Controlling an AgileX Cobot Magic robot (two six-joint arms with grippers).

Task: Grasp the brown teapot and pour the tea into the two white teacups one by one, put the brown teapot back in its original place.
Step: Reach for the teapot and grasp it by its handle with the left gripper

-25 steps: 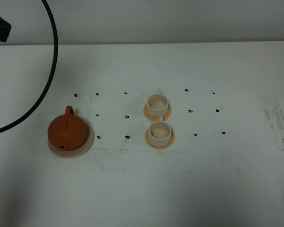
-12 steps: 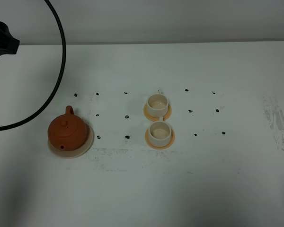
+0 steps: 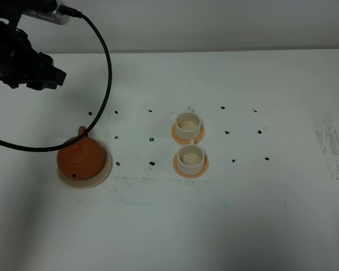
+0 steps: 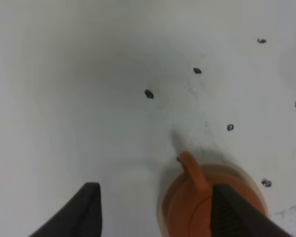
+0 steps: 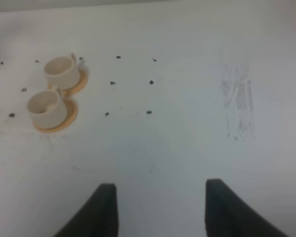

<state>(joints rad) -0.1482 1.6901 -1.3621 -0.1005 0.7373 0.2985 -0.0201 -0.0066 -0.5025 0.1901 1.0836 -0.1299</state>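
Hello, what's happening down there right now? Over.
Left pincer open, hovering by teapot, no contact. Right pincer open, empty. The teapot sits on saucer; nothing blocking it.

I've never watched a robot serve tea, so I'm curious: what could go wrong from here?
1. The brown teapot has only a small loop handle. If the open left gripper closes off-centre, it might nudge the pot off its beige saucer.
2. The far teacup and near teacup are small and stand close together, so a pour might splash the table.
3. The black cable hangs close by the teapot and might snag it.
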